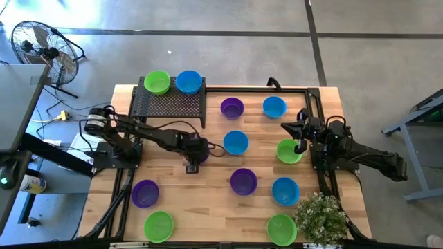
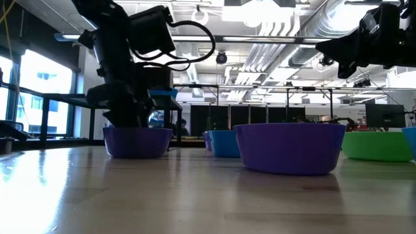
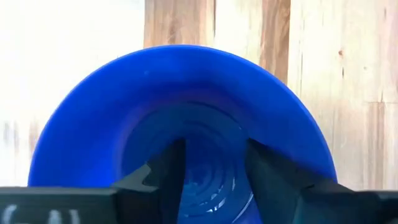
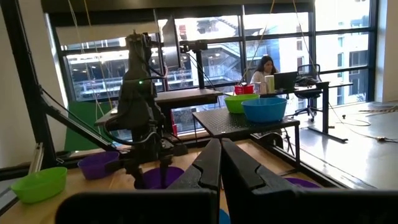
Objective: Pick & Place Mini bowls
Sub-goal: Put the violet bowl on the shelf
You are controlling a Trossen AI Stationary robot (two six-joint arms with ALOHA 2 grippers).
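Left gripper, fingers spread inside a purple bowl at table centre; if closed off-rim, the bowl may be tipped toward 3 o'clock.

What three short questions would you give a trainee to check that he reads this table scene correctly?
1. True or false: the black rack holds three bowls.
2. Which colour is the bowl into which the left gripper reaches? A green, B purple, C yellow.
3. Fill in: the fingers of the right gripper are ___.

Key:
1. False; it holds two, a green bowl and a blue bowl.
2. B.
3. Shut.
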